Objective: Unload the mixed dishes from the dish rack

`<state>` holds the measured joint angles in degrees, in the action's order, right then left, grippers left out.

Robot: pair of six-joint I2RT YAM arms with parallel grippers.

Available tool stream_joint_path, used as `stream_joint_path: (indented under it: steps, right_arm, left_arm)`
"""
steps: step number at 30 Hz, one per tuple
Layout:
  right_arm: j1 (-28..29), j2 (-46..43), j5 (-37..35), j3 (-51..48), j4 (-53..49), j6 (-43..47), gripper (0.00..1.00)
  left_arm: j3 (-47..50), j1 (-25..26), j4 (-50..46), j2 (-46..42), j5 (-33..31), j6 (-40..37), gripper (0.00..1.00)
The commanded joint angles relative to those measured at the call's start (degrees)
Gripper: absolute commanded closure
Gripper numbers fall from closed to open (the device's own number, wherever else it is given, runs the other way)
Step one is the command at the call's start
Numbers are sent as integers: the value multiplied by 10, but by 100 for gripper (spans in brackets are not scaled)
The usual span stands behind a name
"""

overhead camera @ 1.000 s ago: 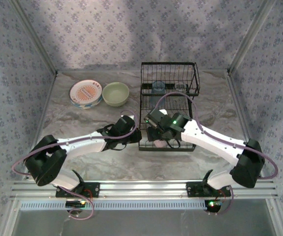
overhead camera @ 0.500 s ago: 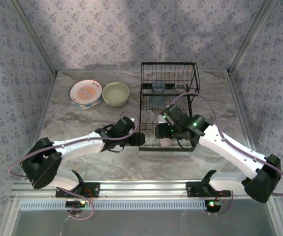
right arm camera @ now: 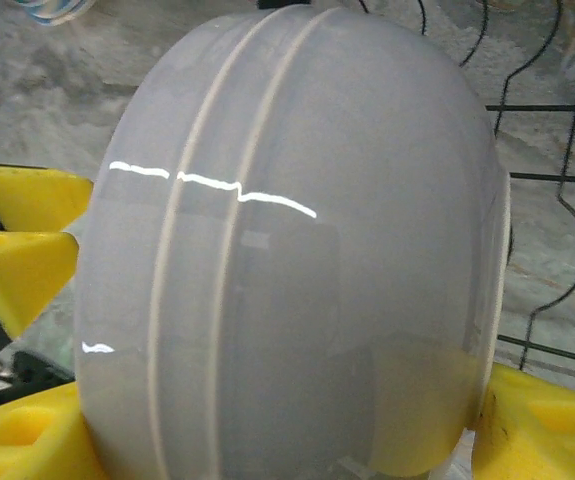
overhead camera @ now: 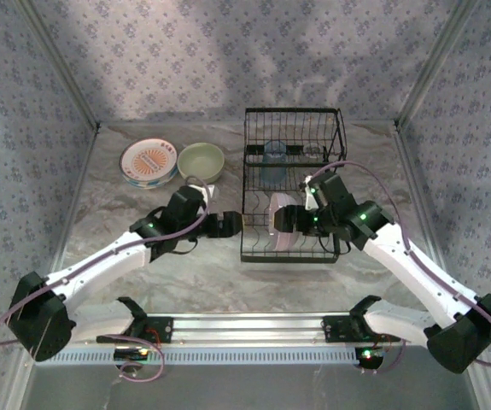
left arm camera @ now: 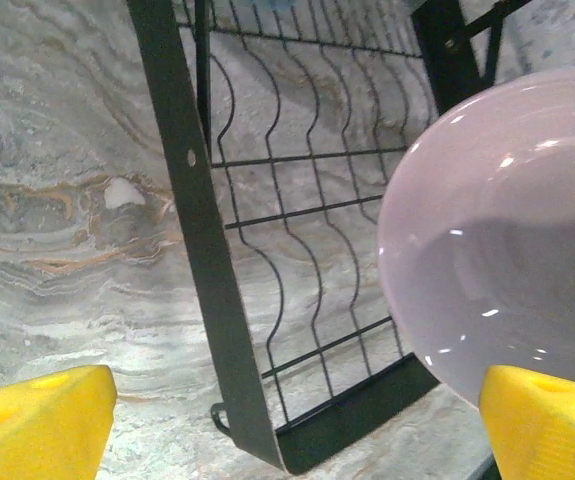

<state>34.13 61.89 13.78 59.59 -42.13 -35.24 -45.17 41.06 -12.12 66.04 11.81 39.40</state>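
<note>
Top view: two robot arms reach toward a black wire dish rack (overhead camera: 258,196) standing at the back centre of a marbled table (overhead camera: 373,162).
Lavender bowl (overhead camera: 276,229): held up on its side above the front section of the rack, between the two claws.
Right claw (overhead camera: 288,222): clamped on the lavender bowl. In the right wrist view one yellow finger (right arm camera: 542,430) sits by the rim and the other against the rounded outside.
Left claw (overhead camera: 228,224): just left of the rack's front section, jaws spread wide and holding nothing. In the left wrist view its yellow fingers (left arm camera: 37,420) sit at the two bottom corners. The bowl's hollow faces them, its rim right by the right-hand finger; contact cannot be told.
Blue cup (overhead camera: 272,161): in the raised basket at the back of the rack.
Plates (overhead camera: 149,162): stacked on the table at back left, an orange pattern on top.
Green bowl (overhead camera: 201,162): upright on the table, just beside the plates, between them and the rack.
</note>
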Motion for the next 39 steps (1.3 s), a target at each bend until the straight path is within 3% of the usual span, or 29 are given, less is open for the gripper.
stream_joint_path:
  steps: [1, 11, 22, 28, 39]
  right_arm:
    - [-24, -30, 88, 6, 73, 8, 27]
    - [-85, -54, 268, -9, 180, -59, 26]
    - [-103, -75, 365, -38, 306, -148, 26]
    - [-103, -76, 366, -44, 342, -169, 26]
    - [-97, -70, 365, -44, 352, -170, 26]
  left_arm:
    - [11, -29, 36, -14, 106, -19, 7]
    - [6, -76, 127, -2, 266, -2, 7]
    - [-27, -104, 133, 19, 322, 6, 12]
    - [-37, -104, 161, 39, 350, 26, 24]
    - [-42, -105, 176, 60, 357, 60, 65]
